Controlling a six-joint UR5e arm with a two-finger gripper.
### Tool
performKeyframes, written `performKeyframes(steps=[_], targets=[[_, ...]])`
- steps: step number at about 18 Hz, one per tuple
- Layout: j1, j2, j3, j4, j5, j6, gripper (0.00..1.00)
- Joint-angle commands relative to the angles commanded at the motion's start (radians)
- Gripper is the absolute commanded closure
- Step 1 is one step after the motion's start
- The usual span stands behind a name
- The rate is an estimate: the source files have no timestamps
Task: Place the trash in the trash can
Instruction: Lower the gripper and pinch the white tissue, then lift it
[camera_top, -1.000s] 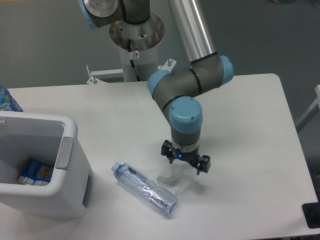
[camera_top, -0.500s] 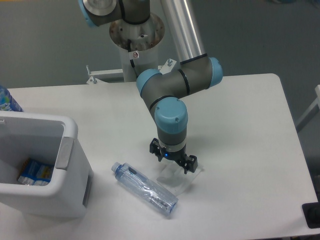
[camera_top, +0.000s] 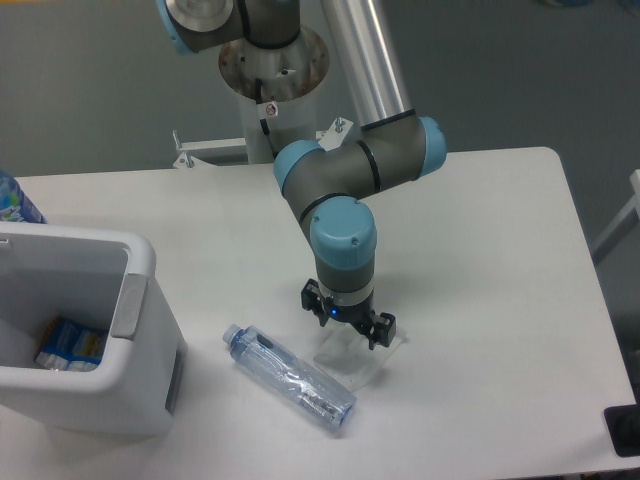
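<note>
Here the gripper (camera_top: 349, 335) points straight down over the white wrapper (camera_top: 358, 356), which lies flat on the table (camera_top: 500, 300) a little right of centre and toward the near edge. Its black body sits just above the wrapper's far-left part; the fingers themselves show below the wrist, spread wide open and not pinching the wrapper. A small blue light shows on the gripper's body.

Just left of the wrapper lies the clear plastic bottle (camera_top: 290, 379) — on its side, slanting from its pale blue cap at the far left down to its base at the near right. The bottle's base end is close beside the wrapper's near edge; whether they touch is unclear.

The trash can (camera_top: 135, 300) stands at the left edge of the scene, well apart from both items, its grey tab on the right-hand rim. Inside it, at the bottom, a blue-and-white packet (camera_top: 72, 345) is visible. Another blue bottle (camera_top: 14, 202) peeks in at the far left — behind the can.
</note>
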Motion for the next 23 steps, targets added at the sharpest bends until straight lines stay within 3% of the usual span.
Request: performKeyframes(steps=[1, 4, 7, 9, 19, 23], targets=[[0.0, -0.008, 0.011, 0.0, 0.0, -0.035, 0.65], [0.0, -0.015, 0.026, 0.0, -0.002, -0.076, 0.7], [0.0, -0.015, 0.026, -0.002, -0.002, -0.074, 0.93], [0.0, -0.014, 0.026, -0.002, -0.003, -0.074, 1.0], [0.026, 0.034, 0.034, -0.003, -0.02, -0.077, 1.0], [0.048, 0.035, 0.075, -0.003, -0.156, -0.152, 1.0]])
